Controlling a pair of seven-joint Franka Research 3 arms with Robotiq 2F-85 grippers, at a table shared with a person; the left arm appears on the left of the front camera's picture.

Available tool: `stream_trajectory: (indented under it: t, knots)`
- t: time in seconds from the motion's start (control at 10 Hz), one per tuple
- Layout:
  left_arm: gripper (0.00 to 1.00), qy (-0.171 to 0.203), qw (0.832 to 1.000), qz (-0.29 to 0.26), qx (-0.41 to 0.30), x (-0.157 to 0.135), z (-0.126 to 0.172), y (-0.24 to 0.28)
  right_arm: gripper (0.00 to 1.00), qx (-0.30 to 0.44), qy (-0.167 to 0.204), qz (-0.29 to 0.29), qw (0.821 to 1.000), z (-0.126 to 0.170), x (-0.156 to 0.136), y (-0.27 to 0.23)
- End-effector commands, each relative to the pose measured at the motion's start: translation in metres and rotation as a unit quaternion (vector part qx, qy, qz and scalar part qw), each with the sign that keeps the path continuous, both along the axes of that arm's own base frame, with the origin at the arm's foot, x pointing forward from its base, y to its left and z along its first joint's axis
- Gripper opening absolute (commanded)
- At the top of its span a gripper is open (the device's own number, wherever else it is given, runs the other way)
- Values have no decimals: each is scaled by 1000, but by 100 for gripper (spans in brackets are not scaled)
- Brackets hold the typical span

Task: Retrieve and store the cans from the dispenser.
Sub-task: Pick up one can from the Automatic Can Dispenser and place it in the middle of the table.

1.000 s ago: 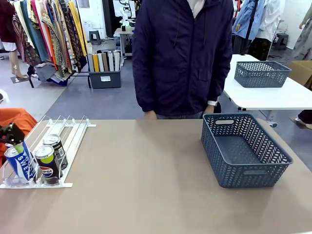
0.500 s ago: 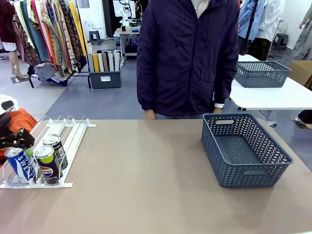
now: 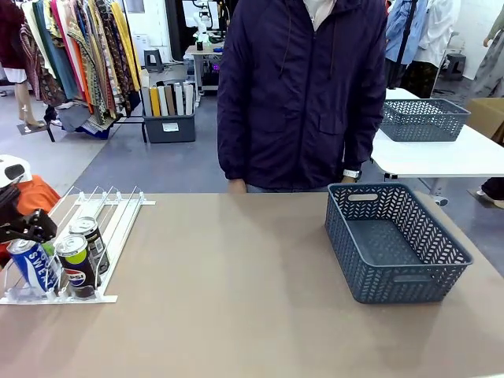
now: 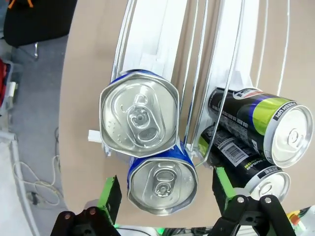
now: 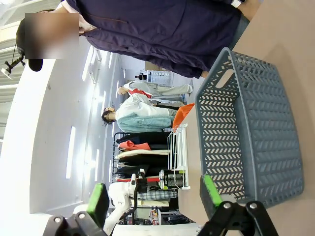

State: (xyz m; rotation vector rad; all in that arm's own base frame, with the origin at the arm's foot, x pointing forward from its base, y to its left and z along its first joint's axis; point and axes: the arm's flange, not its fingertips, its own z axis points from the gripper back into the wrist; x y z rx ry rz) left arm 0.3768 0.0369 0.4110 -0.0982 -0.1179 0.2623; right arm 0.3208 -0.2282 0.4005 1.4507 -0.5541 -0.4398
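The left claw [image 4: 166,186] hangs over the low end of the dispenser [image 4: 152,34]. Its two green pads [image 4: 110,192] are spread wide, one on each side of a blue can [image 4: 162,184], with a little gap on both sides. A second blue can [image 4: 139,120] sits right behind it in the same lane. In the next lane are two black cans [image 4: 256,123] with green on them, one behind the other. The right claw [image 5: 153,199] is spread wide too and pinches nothing. A grey basket [image 3: 398,287] stands on the right side of the table [image 3: 236,299], well apart from the dispenser. A person [image 3: 303,94] in a dark jacket stands at the far side.
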Motion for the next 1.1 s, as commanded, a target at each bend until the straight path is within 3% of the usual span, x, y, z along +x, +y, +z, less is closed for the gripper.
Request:
stream_trajectory:
  t: [0.0, 0.8, 1.0]
  knots:
    - [0, -17, 1000, 15, -3, -9, -7, -5, 100, 6, 5, 3, 1000, 6, 0, -3]
    - [0, -10, 1000, 9, 8, -9, -6, -7, 100, 6, 5, 3, 1000, 6, 0, -3]
    - [0, -17, 998, -9, 57, -23, 26, -10, 100, 6, 5, 3, 1000, 6, 0, -3]
